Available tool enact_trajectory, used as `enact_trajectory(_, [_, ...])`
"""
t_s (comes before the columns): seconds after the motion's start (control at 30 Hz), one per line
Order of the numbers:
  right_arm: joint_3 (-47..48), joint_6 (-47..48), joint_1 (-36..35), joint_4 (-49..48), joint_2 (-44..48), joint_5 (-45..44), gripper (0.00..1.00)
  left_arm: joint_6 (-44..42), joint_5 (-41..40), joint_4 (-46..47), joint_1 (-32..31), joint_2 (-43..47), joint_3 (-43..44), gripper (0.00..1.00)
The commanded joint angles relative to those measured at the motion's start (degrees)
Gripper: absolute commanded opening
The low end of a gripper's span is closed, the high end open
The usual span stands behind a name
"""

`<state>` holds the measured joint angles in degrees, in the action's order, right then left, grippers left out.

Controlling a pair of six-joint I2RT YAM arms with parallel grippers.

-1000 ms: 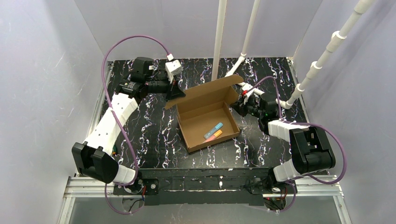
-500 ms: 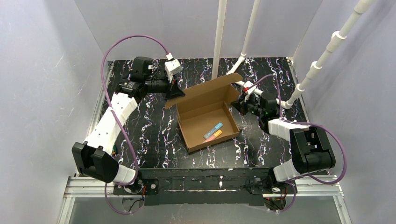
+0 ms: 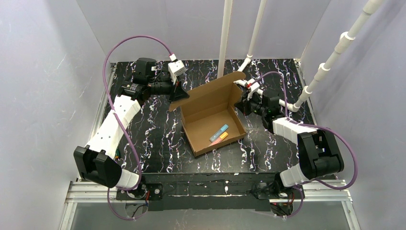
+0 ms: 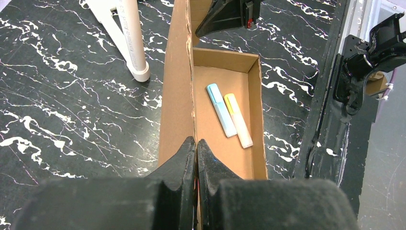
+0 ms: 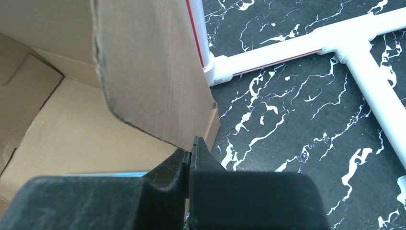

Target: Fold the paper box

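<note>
The paper box [image 3: 206,117] sits open near the middle of the black marbled table [image 3: 143,129], turned a little askew to the table's edges. Its near wall faces the arm bases. Inside, toward the near right corner, a blue marker [image 3: 219,130] and a yellow marker [image 3: 220,138] lie side by side on the floor of the box, touching or nearly so.

Along the box's far side the lid [image 3: 210,92] stands raised, leaning away from the tray. One gripper is at each end of it.

The left gripper [image 4: 196,143] is at the lid's left end, with its fingers pressed together on the cardboard edge. In its wrist view the lid runs straight away from the fingertips, with the tray and both markers just to the right.

The right gripper [image 5: 190,152] is at the lid's right end, against the box's far right corner. Its fingers are also together, and the lower corner of a cardboard flap runs down into the seam between them.

Beyond the lid, white pipes [image 3: 223,38] rise from the far part of the table.
</note>
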<state>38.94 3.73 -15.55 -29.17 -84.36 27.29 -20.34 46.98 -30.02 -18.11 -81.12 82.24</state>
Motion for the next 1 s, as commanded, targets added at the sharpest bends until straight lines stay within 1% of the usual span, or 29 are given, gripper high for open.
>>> enact_trajectory(0.0, [3.58,-5.05,-2.03,3.07,2.27,1.73,0.01,0.11,-0.05,-2.76,-0.08,-0.55,0.19,0.00])
enact_trajectory(0.13, [2.72,-3.94,-3.49,4.81,2.48,1.39,0.01,0.18,0.12,-2.72,-0.07,-0.46,0.08,0.00])
enact_trajectory(0.23, [0.36,-0.36,-4.25,4.91,2.90,0.63,0.01,0.19,0.22,-2.67,-0.02,-0.28,-0.10,0.00])
enact_trajectory(0.5, [-2.82,3.62,-4.35,6.87,4.31,0.44,0.01,-0.45,0.76,-2.67,-0.03,0.65,-1.39,0.00])
enact_trajectory(0.97, [-3.71,1.34,-4.48,9.29,5.70,4.34,0.01,-1.47,1.43,-2.31,-0.08,3.42,-4.20,0.00])
